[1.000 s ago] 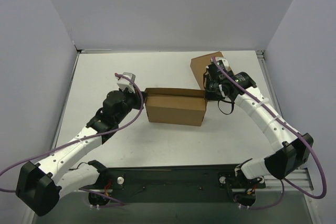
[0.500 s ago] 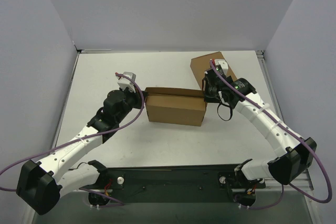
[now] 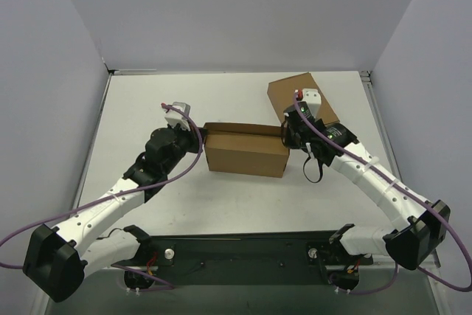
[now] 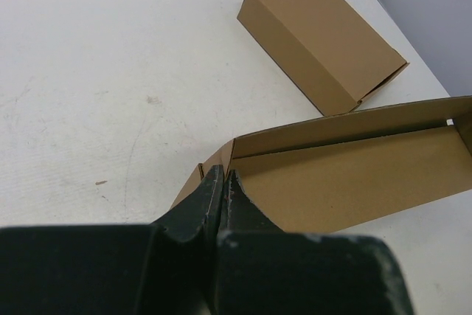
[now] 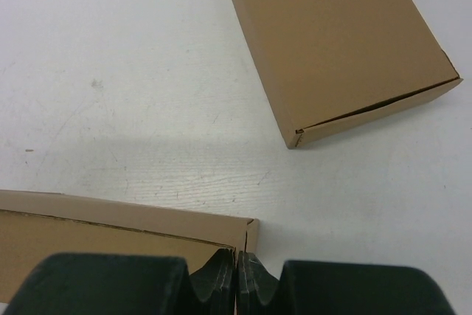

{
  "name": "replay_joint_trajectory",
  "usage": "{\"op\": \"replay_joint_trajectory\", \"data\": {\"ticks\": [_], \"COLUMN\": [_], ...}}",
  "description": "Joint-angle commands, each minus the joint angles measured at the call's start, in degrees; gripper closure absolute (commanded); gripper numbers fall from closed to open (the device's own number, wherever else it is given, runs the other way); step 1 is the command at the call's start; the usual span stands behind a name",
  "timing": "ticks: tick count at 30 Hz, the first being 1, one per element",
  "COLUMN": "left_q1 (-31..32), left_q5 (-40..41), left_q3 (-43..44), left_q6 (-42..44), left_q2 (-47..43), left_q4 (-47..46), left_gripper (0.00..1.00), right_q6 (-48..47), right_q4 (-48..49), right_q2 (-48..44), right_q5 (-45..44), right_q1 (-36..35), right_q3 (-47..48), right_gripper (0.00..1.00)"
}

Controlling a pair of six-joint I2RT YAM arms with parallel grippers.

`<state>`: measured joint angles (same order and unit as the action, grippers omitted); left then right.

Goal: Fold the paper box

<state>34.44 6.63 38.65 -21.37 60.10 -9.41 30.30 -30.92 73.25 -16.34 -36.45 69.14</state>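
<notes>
**Two closed grippers at opposite ends of the partly formed paper box.**

The paper box (image 3: 245, 151) lies near the middle of the white table (image 3: 184, 101), its long side running left to right, with one long wall raised along the far edge and the brown inner panel open to view. The left gripper (image 4: 223, 178) meets the box's left end corner, fingers pressed together. The right gripper (image 5: 236, 260) sits at the right end corner, fingers likewise pressed together. Whether either pair pinches a cardboard edge cannot be told. A second, fully closed brown carton (image 3: 291, 92) lies flat and angled on the table beyond the right gripper, apart from the paper box.
</notes>
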Motion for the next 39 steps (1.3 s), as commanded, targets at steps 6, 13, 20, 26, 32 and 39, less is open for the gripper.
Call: {"op": "replay_joint_trajectory", "data": {"ticks": [6,13,20,26,32,39], "left_q1": [2.3,2.3,2.3,2.3,2.3,2.3], "left_q5": [-7.1,-7.1,-7.1,-5.4,-4.2,-3.8], "left_q3": [-4.9,-5.2,-7.3,-5.8,-4.0,-3.3], "left_q6": [-0.8,-0.6,0.9,2.3,2.6,3.3], "left_q2": [3.2,3.2,3.4,3.0,2.8,3.4], "left_q4": [11.2,11.1,7.8,9.3,13.6,14.7], "left_gripper": [1.0,1.0,1.0,1.0,1.0,1.0], "right_q6": [6.6,6.4,7.9,6.3,4.6,2.0], "right_q4": [3.0,3.1,3.0,0.5,-2.4,-1.0], "right_q2": [-0.7,-2.9,-5.6,-6.5,-5.2,-4.1], "right_q5": [6.7,4.1,2.5,1.5,5.2,15.4], "right_q1": [-5.0,-6.0,-7.0,-7.0,-3.0,4.6], "right_q3": [-10.5,-15.9,-20.8,-16.3,-10.4,-9.3], "right_gripper": [1.0,1.0,1.0,1.0,1.0,1.0]}}
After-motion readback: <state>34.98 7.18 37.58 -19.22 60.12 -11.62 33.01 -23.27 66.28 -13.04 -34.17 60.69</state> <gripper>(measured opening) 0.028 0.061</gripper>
